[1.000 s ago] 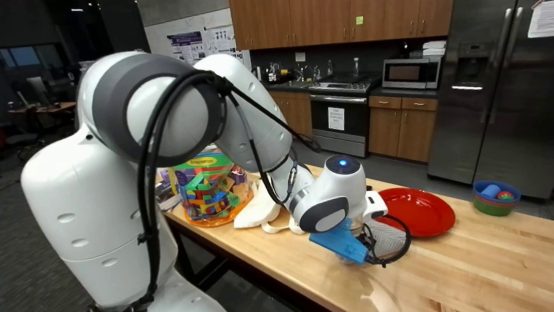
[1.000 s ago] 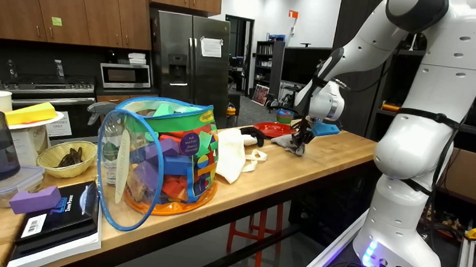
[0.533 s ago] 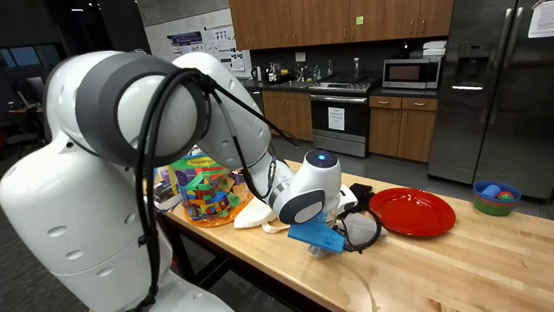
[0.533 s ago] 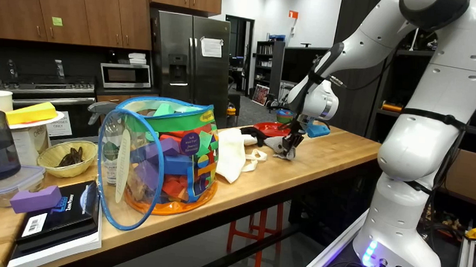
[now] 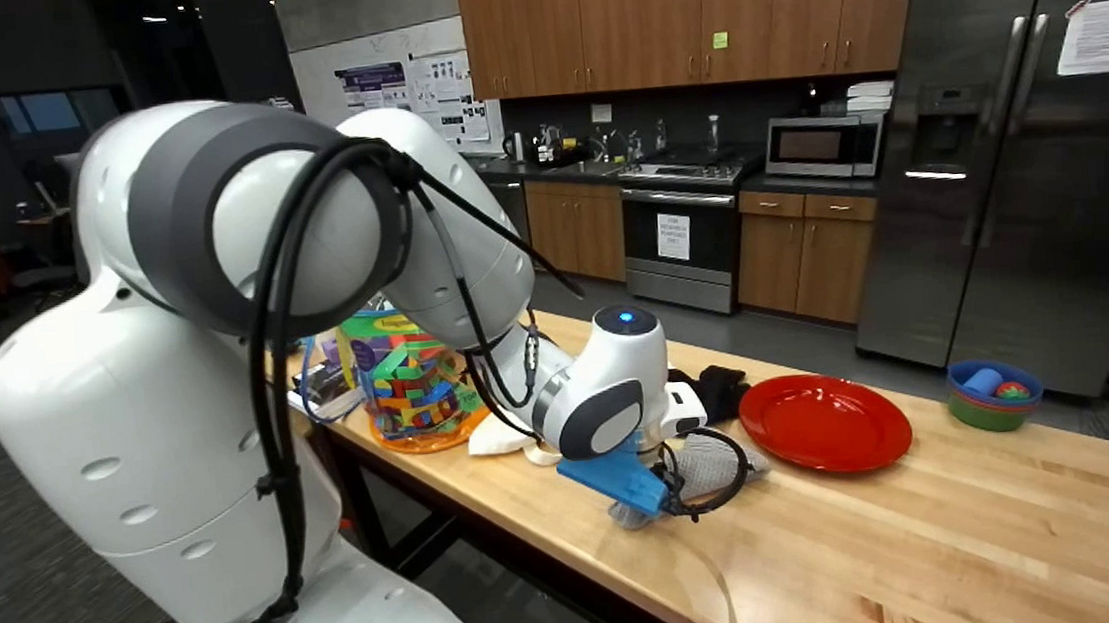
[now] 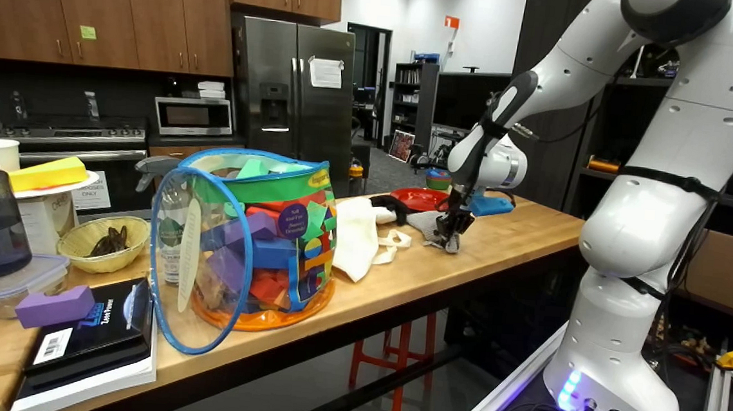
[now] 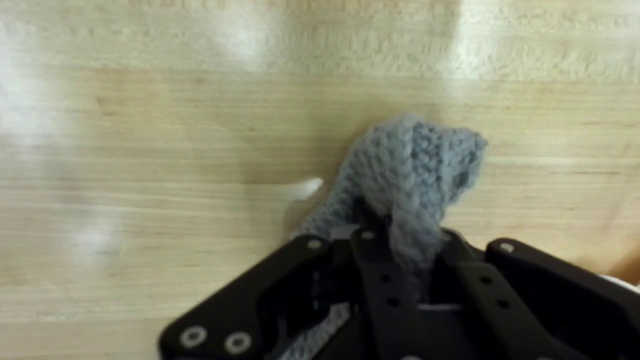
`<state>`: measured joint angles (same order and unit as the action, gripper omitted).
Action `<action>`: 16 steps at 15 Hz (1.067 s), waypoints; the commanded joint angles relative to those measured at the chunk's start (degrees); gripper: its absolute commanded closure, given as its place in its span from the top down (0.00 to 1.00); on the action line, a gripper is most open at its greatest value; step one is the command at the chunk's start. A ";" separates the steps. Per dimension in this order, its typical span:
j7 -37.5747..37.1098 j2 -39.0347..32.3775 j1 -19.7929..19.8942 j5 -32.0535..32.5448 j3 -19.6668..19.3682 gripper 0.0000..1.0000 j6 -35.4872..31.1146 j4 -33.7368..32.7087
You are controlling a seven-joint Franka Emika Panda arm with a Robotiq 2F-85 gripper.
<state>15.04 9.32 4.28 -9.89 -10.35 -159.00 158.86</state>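
Observation:
A grey knitted cloth (image 5: 713,463) lies on the wooden table beside the red plate (image 5: 826,428). It also shows in an exterior view (image 6: 426,222) and the wrist view (image 7: 400,165). My gripper (image 7: 405,240) is closed on a bunched fold of the cloth, which stands up between the fingers. The rest of the cloth trails on the table under and behind the gripper. In an exterior view the gripper (image 6: 452,227) is low at the table top. A blue part on the wrist (image 5: 619,478) hides the fingers in an exterior view.
A black cloth (image 5: 719,392) lies between the arm and the plate. A cream cloth with straps (image 6: 354,237) and a clear bag of coloured blocks (image 6: 273,250) stand along the table. Stacked bowls (image 5: 990,414) are near the far edge. The table's front edge (image 6: 465,270) is close by.
The arm has moved along the table away from the plate, toward the block bag, and the grey cloth has shifted with it. In the last half second the gripper moved slightly toward the front edge.

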 commanded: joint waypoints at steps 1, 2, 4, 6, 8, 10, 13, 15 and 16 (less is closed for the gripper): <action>-11.39 -0.38 4.26 7.70 1.85 0.04 -0.55 0.36; -14.15 -0.30 5.23 9.76 2.12 0.04 -0.21 0.29; -18.33 -0.03 6.81 12.93 2.46 0.04 0.32 0.25; -21.93 0.02 8.39 15.68 2.62 0.04 0.57 0.26; -24.83 0.09 9.96 17.87 2.39 0.04 0.74 0.27; -26.92 0.09 11.55 19.38 1.90 0.04 0.66 0.31; -27.79 -0.05 13.79 20.64 0.94 0.04 0.49 0.32; -27.55 -0.17 15.24 21.32 0.20 0.04 0.17 0.35; -27.34 -0.15 16.01 21.79 -0.22 0.04 -0.07 0.36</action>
<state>-11.18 9.27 17.99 9.29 -9.44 -158.97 158.78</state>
